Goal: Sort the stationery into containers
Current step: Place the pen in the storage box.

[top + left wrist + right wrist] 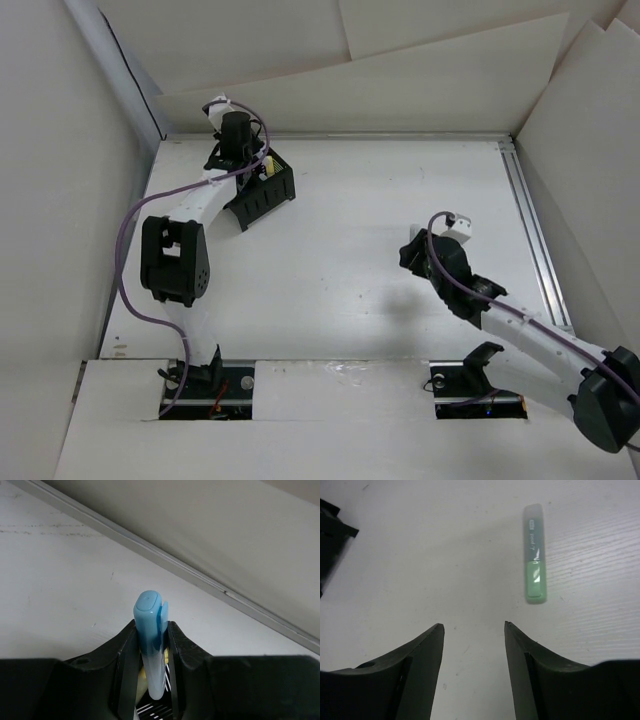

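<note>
The white tabletop [350,220] is walled in by pale boards on its left, far and right edges.

The left arm [176,256] reaches from its base at the near edge up to the far-left corner. The right arm [520,325] angles in from the near-right corner, and its wrist is over the right half of the table, about midway between the near and far edges.

The black mesh organizer [265,195] stands in the far-left corner, turned at a slant to the edges. A pale yellow item [268,166] shows in its far part; which compartment cannot be told.

The left gripper [151,626] hangs directly over the organizer. Its fingers [127,650] are clamped on the light blue highlighter [150,615]. The highlighter runs lengthwise between the pads with its capped end sticking out past the fingertips. Mesh and a patch of yellow are visible below it.

The right gripper [474,627] hangs above bare tabletop, its fingers [427,650] spread apart and gripping nothing.

The green highlighter [535,570] lies flat on the table, ahead of that gripper and a little to its right, touching neither finger. It is well apart from the organizer. The overhead view shows only a pale bit of it.
</note>
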